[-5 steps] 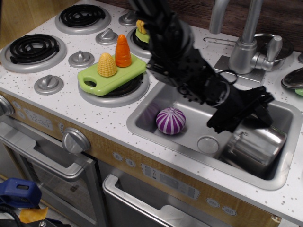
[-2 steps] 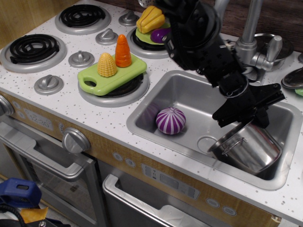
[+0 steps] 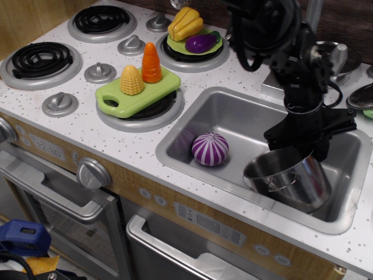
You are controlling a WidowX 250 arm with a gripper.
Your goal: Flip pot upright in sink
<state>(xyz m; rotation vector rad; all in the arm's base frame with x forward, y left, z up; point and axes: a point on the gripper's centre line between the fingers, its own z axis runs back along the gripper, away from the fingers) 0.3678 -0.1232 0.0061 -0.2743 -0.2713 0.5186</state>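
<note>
The shiny stainless-steel cylindrical pot point(image 3: 288, 178) sits in the right half of the rectangular silver metal sink point(image 3: 192, 125), tilted rather than upright. Its open mouth faces up and toward the left front, so the dark interior and the rolled rim show, and its long axis leans from the lower right up to the upper left. A small wire loop handle hangs on the side nearest the camera. The black robot gripper point(image 3: 307, 140) comes down from above and meets the pot at the back of its rim; its fingers seem closed on that rim, though the contact itself is partly hidden. A purple-and-white striped ball point(image 3: 210, 149) lies on the sink floor to the left, well apart from the pot.
</note>
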